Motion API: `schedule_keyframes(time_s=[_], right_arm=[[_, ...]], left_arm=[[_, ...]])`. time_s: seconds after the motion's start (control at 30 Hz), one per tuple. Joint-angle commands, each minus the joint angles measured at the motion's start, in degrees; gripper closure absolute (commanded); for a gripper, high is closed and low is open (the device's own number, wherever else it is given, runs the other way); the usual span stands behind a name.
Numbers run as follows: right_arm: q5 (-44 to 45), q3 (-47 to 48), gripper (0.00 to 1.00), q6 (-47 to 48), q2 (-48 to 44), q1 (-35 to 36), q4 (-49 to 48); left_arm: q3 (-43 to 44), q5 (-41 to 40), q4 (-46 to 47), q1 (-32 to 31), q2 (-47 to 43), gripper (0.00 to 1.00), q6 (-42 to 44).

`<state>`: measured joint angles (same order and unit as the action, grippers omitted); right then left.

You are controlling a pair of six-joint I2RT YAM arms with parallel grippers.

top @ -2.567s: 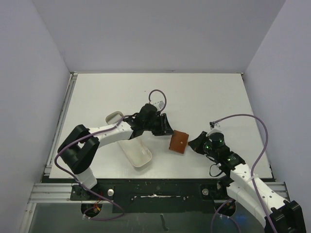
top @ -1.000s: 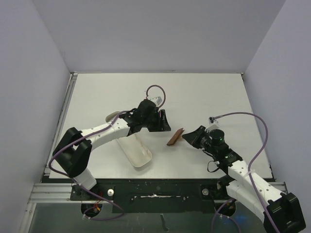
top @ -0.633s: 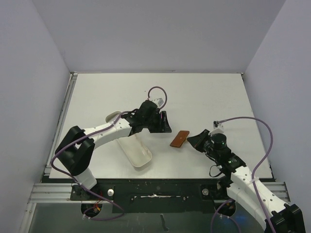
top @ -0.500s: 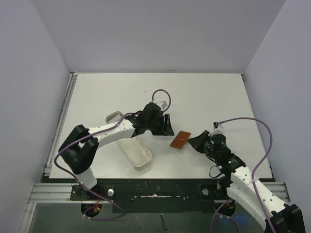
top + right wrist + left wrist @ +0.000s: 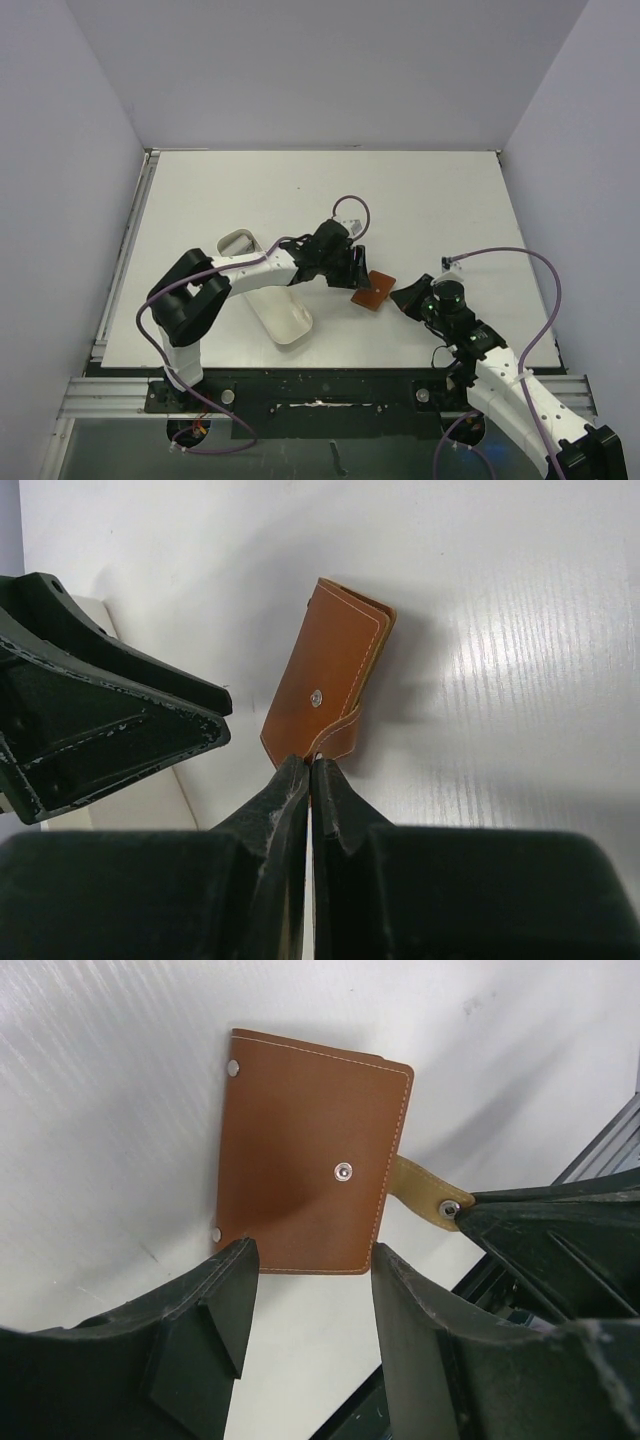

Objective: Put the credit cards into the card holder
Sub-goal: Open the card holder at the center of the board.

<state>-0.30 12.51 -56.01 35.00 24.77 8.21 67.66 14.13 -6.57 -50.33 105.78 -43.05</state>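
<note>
The card holder [image 5: 373, 291], a closed reddish-brown leather wallet, lies near the middle of the table. My right gripper [image 5: 408, 296] is shut on its small tab, as the right wrist view shows with the gripper [image 5: 312, 765] on the card holder [image 5: 325, 680]. My left gripper [image 5: 355, 270] is open just left of the card holder. In the left wrist view the gripper [image 5: 310, 1295] hangs over the near edge of the card holder [image 5: 305, 1160], with the tab [image 5: 420, 1185] leading to the right fingers [image 5: 540, 1230]. No credit cards are in view.
A long white oblong tray [image 5: 275, 300] lies left of the card holder, under the left forearm; it also shows in the right wrist view [image 5: 130, 800]. The table's near edge and metal rail [image 5: 320, 385] run below both arms.
The left gripper has moved right, up to the card holder. The card holder, tilted on edge a second ago, now lies flatter, and the right gripper still holds its tab.
</note>
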Motion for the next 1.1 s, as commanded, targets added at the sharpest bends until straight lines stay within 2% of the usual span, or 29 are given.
schedule_keyframes(time_s=[0.0,0.1,0.2,0.37,0.53,0.77,0.93,1.07], right_arm=[[1.7,0.0,1.00,-0.6,-0.5,-0.3,-1.4],[-0.7,0.1,1.00,-1.1,-1.0,-0.4,-4.8],[-5.7,1.7,1.00,-1.9,-0.1,-0.4,-12.3],[-9.9,4.1,1.00,-3.2,8.4,-0.6,-21.4],[-10.3,3.1,1.00,-4.5,14.1,-1.4,-21.1],[-11.3,1.6,1.00,-4.5,11.5,-4.9,-19.3],[-15.5,6.0,1.00,-3.7,9.6,-6.1,-20.5],[-17.7,8.2,1.00,-4.3,12.8,-6.0,-23.6]], left_arm=[[3.2,0.1,3.4,-0.4,1.0,0.52,1.3],[4.0,0.5,2.7,-0.8,1.7,0.52,3.1],[3.5,-1.6,1.0,-0.7,-0.1,0.52,3.7],[-2.9,-5.8,3.1,2.3,-7.4,0.52,-0.3],[-6.0,-6.9,4.0,4.2,-10.3,0.52,-1.2],[-5.5,0.6,9.4,4.3,-8.9,0.52,-0.1],[-5.6,-2.7,7.2,5.8,-10.5,0.52,-1.1],[-8.1,-4.3,8.3,7.8,-13.1,0.52,-2.5]])
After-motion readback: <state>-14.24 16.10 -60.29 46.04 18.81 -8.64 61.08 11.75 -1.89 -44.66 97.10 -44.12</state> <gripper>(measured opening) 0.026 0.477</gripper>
